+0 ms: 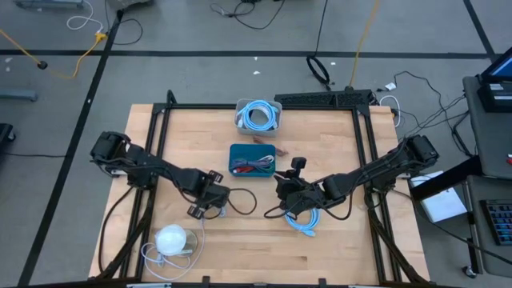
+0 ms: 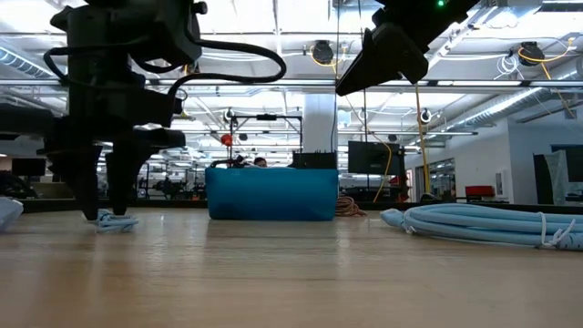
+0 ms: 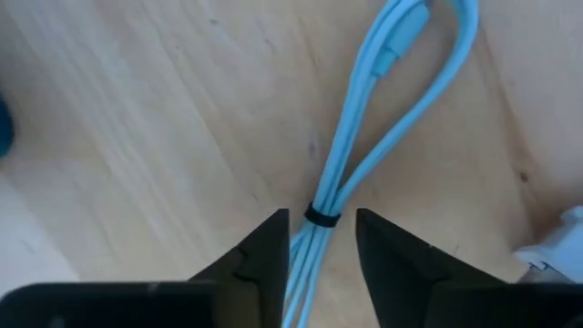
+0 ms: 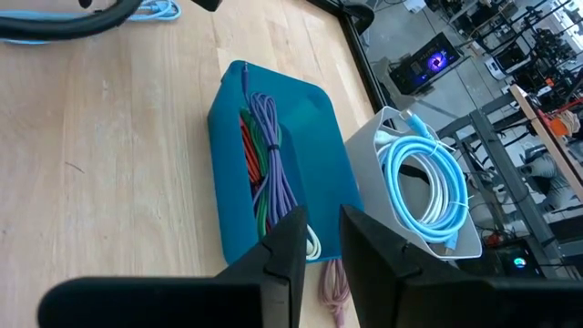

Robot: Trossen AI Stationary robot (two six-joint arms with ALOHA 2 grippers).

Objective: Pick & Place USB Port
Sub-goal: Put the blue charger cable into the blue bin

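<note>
Close to the left wrist camera, a light blue cable (image 3: 351,173) (bound by a small black tie) is seen lying on the wooden worktop (image 1: 360,248), with the left gripper (image 3: 321,239) lowered over it, jaws spread to either side of the bundle and not pinching it. A second blue cable (image 1: 306,222) lies beneath the right gripper (image 1: 298,167), whose jaws are slightly parted and hold nothing. Behind them a blue bin (image 1: 252,162) of coloured cables is set, with a grey bin (image 1: 258,117) of coiled cable beyond it.
</note>
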